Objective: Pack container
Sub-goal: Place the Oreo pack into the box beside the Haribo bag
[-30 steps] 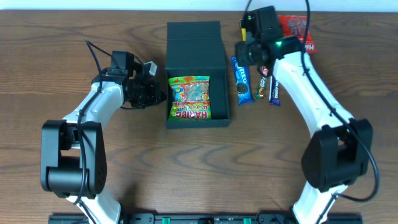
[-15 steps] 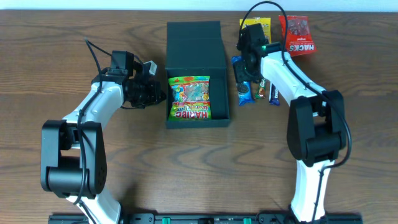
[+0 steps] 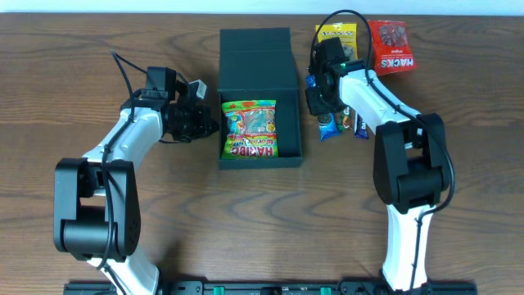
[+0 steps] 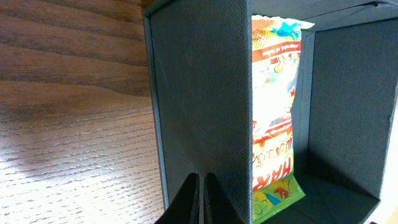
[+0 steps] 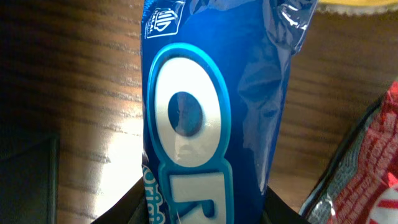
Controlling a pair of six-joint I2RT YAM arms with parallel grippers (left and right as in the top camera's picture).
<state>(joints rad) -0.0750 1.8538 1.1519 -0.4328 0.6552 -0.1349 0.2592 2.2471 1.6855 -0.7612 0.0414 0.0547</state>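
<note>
The container point(image 3: 255, 51) is a dark box with its flap lid open toward the back, at the table's middle top. A Haribo packet point(image 3: 250, 129) lies inside it. My left gripper point(image 3: 211, 124) is shut and empty, its tips against the outside of the box's left wall point(image 4: 199, 93); the left wrist view shows these tips point(image 4: 202, 186) and the Haribo packet point(image 4: 273, 124). My right gripper point(image 3: 321, 100) is down on a blue Oreo packet point(image 3: 328, 125) just right of the box. In the right wrist view its fingers point(image 5: 202, 211) grip both sides of the Oreo packet point(image 5: 205, 124).
A yellow packet point(image 3: 336, 34) and a red Hacks packet point(image 3: 391, 47) lie at the back right. Two more snack bars point(image 3: 360, 123) lie right of the Oreo packet. A red wrapper edge point(image 5: 373, 168) shows beside the Oreo packet.
My right arm has swung left from the back right and come down over the Oreo packet, which has shifted a little. The left arm has not moved.
</note>
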